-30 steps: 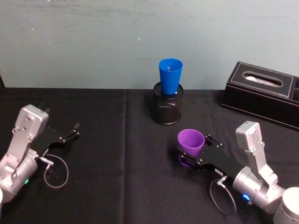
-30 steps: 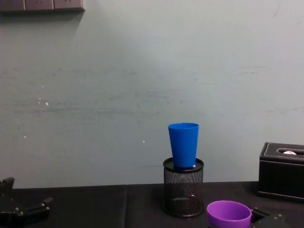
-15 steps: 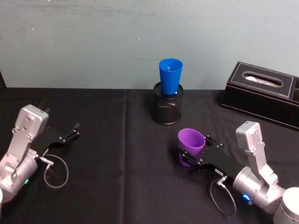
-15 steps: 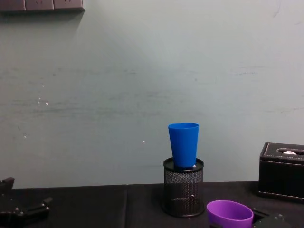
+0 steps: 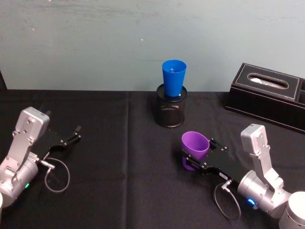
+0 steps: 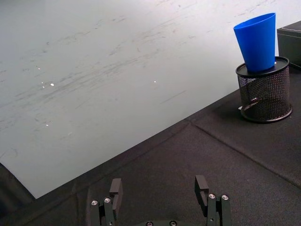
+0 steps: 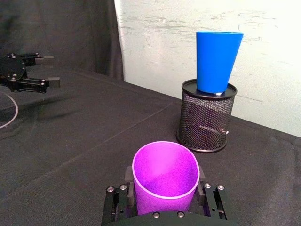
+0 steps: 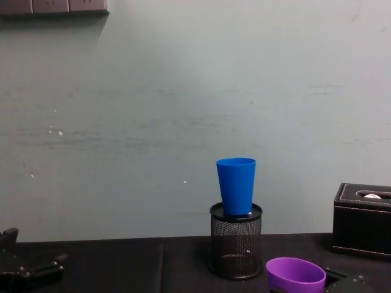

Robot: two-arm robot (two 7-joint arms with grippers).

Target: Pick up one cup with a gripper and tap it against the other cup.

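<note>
Clamping the purple cup (image 5: 195, 142) by its sides, your right gripper (image 5: 196, 153) sits low over the black table (image 5: 124, 186), well apart from the blue cup (image 5: 173, 77), which stands upright on the upturned mesh pen holder (image 5: 170, 113) farther back near the wall (image 5: 86, 43), while your left gripper (image 5: 72, 135) rests spread wide at the table's left

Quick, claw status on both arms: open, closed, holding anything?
Left claw: open, holding nothing.
Right claw: closed on the purple cup.
</note>
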